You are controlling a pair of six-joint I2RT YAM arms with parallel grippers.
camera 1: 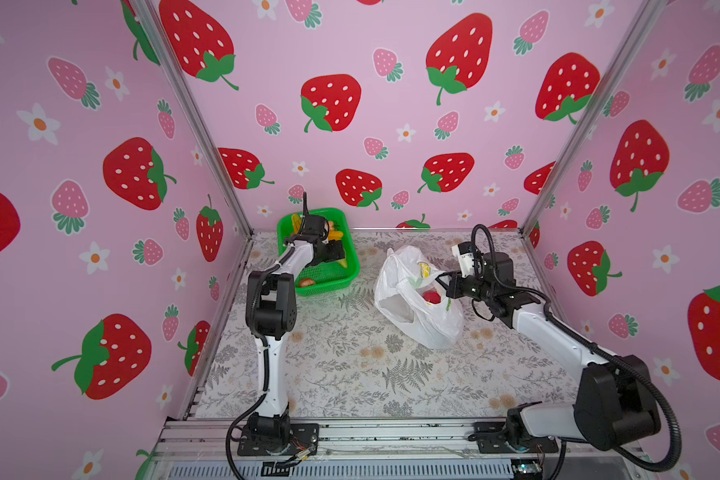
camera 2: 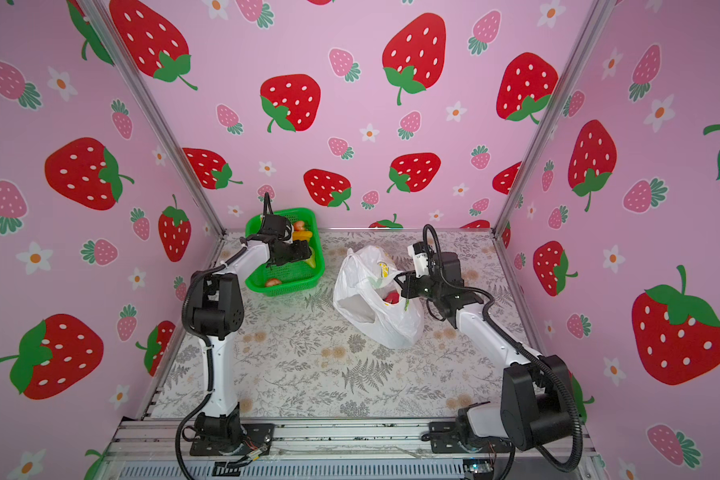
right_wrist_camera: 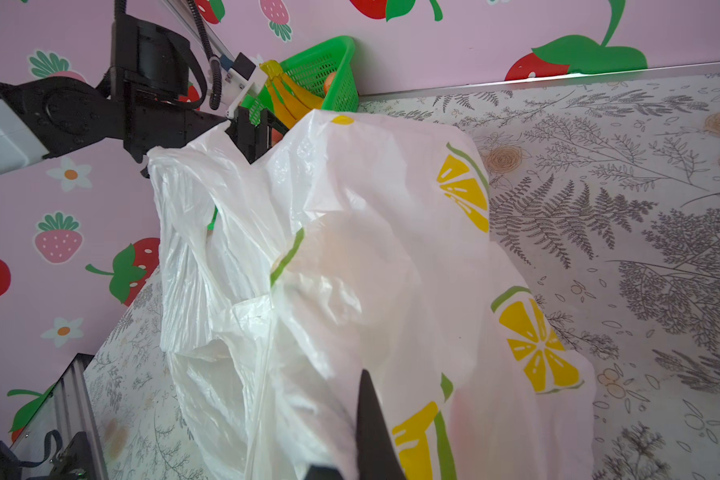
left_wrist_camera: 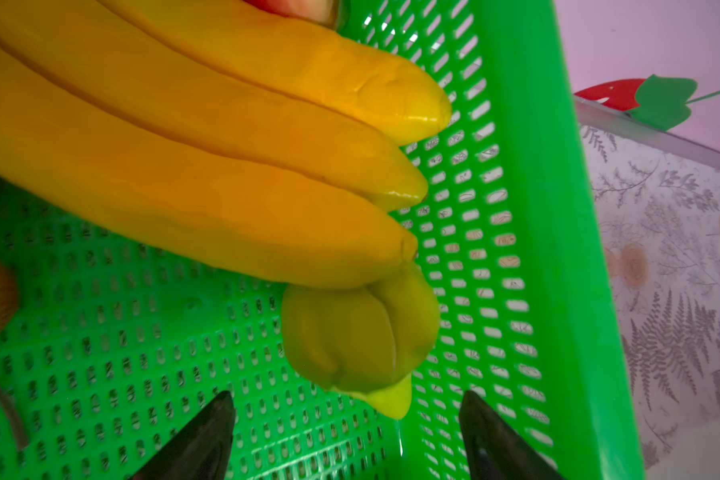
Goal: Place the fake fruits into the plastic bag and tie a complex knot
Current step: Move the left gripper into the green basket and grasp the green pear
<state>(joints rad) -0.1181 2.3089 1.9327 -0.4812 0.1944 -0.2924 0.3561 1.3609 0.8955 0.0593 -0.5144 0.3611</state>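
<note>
Strawberry-print walls (camera 1: pixel 391 124) enclose your fern-patterned surface (camera 1: pixel 350 374). One red fruit (camera 1: pixel 432 297) lies in the bag (camera 1: pixel 416 324), whose rim your right pincer (camera 1: pixel 445 279) clamps. Bananas (left_wrist_camera: pixel 184 166) and a green fruit (left_wrist_camera: pixel 358 336) lie in the basket (camera 1: pixel 329 288), before your left pincer (left_wrist_camera: pixel 347 432), jaws apart. No knot is tied yet.

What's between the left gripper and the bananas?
A small green fruit, touching the bananas, just ahead of the open left gripper on the basket floor; the left wrist view shows it.

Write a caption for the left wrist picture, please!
Open left gripper aims at green fruit beside bananas in basket.
</note>
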